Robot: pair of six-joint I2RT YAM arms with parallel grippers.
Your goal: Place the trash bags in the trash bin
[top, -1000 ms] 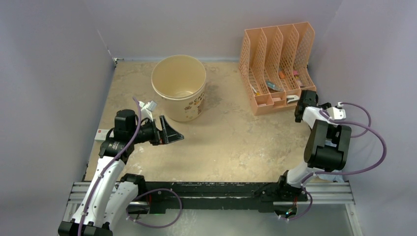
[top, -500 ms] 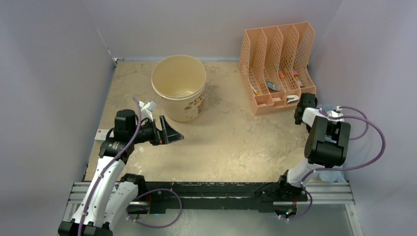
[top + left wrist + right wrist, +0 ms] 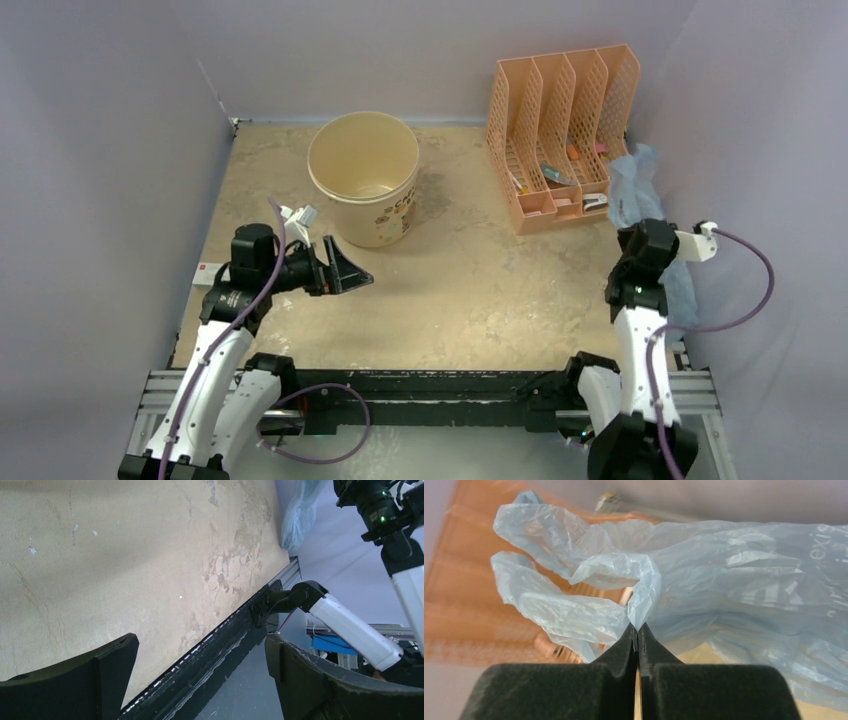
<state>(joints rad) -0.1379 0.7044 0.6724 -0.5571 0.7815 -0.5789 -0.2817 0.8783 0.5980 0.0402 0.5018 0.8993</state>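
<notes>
The trash bag (image 3: 704,565) is thin, crinkly pale-blue plastic with faint white lettering. My right gripper (image 3: 638,628) is shut on a pinched fold of it, and the bag hangs up against the right wall (image 3: 632,185), beside the organizer. In the left wrist view the trash bag (image 3: 300,515) shows at the far table corner. The trash bin (image 3: 385,215), a cream bucket with brown prints, stands upright at the back middle with nothing in it. My left gripper (image 3: 350,268) is open and holds nothing, just in front of the bin; its fingers (image 3: 115,665) are spread wide.
An orange mesh file organizer (image 3: 565,130) with small items in its slots stands at the back right, close to the bag. A small white box (image 3: 205,273) lies at the left table edge. The black rail (image 3: 430,385) runs along the near edge.
My right gripper has shut on the trash bag and drawn it up into view by the organizer, rising and moving slightly toward the back. The left arm has not moved.
</notes>
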